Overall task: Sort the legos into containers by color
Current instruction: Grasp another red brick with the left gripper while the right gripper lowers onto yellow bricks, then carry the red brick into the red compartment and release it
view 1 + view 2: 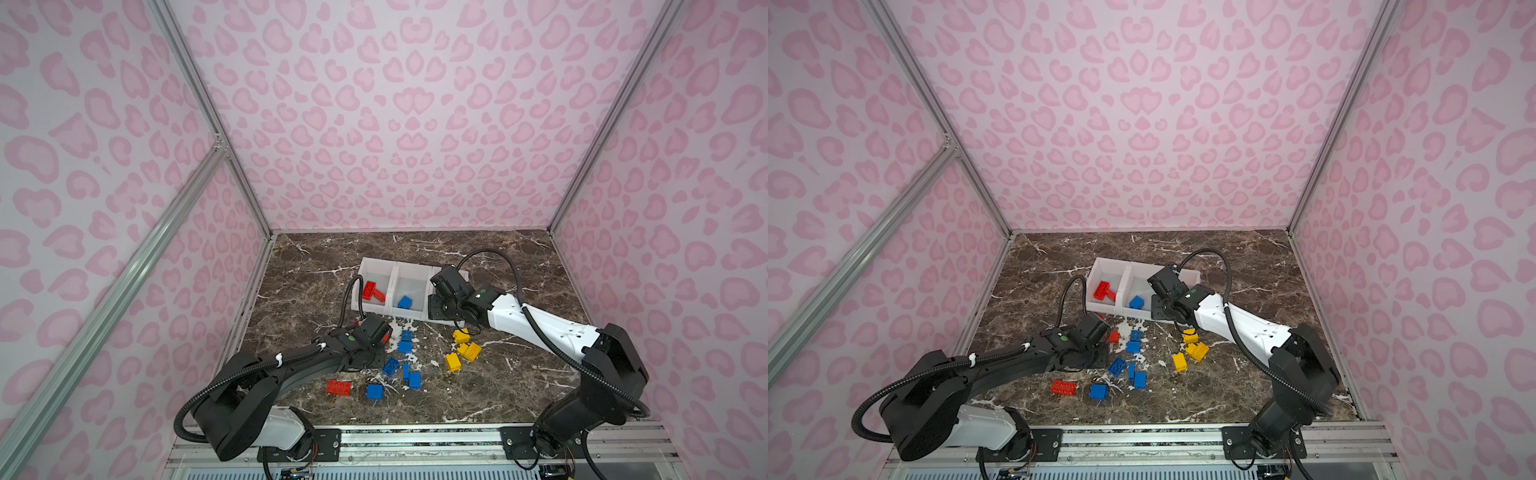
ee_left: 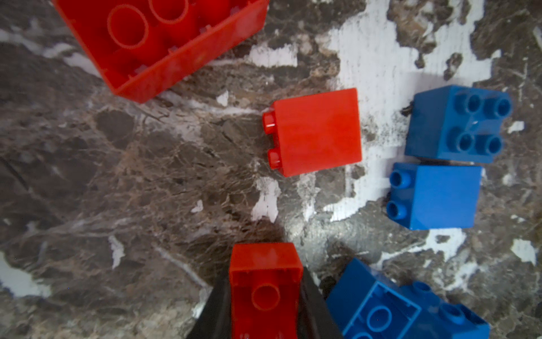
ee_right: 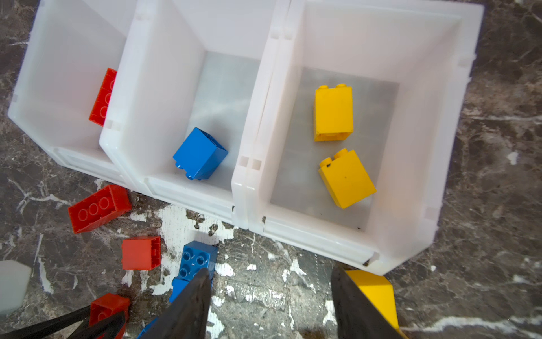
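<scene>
In both top views the containers (image 1: 392, 282) stand in a row just below the middle of the frame, on the marble table (image 1: 498, 395). The leftmost bin (image 1: 377, 271) holds two red bricks (image 1: 369, 289), the middle bin (image 1: 412, 281) one blue brick (image 3: 200, 153), and the rightmost bin (image 3: 410, 117), partly hidden under the right arm (image 1: 540, 328), two yellow bricks (image 3: 333, 113). The right hand (image 3: 269, 278) hangs at that bin's front, fingers apart and empty. Lower left of the bins, the left hand (image 2: 264, 287) is clamped on a small red brick (image 2: 265, 261). Loose legos (image 1: 405, 347) lie scattered in front.
</scene>
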You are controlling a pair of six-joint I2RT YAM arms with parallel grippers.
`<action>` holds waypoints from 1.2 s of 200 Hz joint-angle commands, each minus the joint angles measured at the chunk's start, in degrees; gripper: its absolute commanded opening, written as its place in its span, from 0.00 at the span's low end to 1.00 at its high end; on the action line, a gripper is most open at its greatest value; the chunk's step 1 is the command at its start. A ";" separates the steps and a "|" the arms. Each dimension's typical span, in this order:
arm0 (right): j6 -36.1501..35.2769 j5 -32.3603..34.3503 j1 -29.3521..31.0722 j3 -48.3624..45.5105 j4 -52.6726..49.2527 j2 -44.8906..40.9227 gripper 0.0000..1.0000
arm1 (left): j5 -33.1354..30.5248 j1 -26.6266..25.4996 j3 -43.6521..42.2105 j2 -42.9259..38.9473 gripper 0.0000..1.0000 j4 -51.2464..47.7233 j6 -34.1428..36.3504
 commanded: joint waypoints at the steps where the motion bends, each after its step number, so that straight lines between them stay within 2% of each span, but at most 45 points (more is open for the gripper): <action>1: 0.64 0.76 -0.03 -0.52 0.43 -0.56 0.65 | -2.06 -0.01 1.77 -2.10 0.24 -0.82 0.80; 27: 0.80 1.05 -0.02 -0.96 -0.02 -2.04 0.65 | -5.77 1.25 8.04 -4.46 0.24 -2.63 5.35; 51: 1.11 1.59 -0.02 -1.71 -0.36 -3.69 0.65 | -5.19 6.40 15.67 -1.80 0.24 -2.67 11.11; 92: 2.00 2.45 0.05 -3.86 -1.43 -7.17 0.64 | -1.21 15.18 28.13 10.52 0.24 -0.96 16.28; 141: 3.98 3.60 0.06 -8.66 -2.19 -12.12 0.64 | 1.72 18.54 41.62 24.46 0.25 -1.13 18.65; 174: 4.33 4.13 0.06 -9.71 -3.25 -13.58 0.64 | 2.99 19.07 43.19 28.55 0.28 0.87 18.80; 186: 4.38 4.22 0.06 -9.64 -3.36 -13.90 0.64 | 2.85 19.27 43.16 29.04 0.35 0.87 18.29; 191: 4.38 4.35 0.07 -9.63 -3.45 -13.93 0.64 | 2.83 19.33 43.03 28.98 0.42 1.02 17.96; 205: 4.34 4.48 0.06 -9.46 -3.63 -13.94 0.65 | 3.07 19.42 42.22 28.37 0.50 1.79 17.75; 240: 4.49 4.22 0.14 -9.19 -3.63 -13.61 0.65 | 3.64 19.42 40.95 26.44 0.56 3.16 17.64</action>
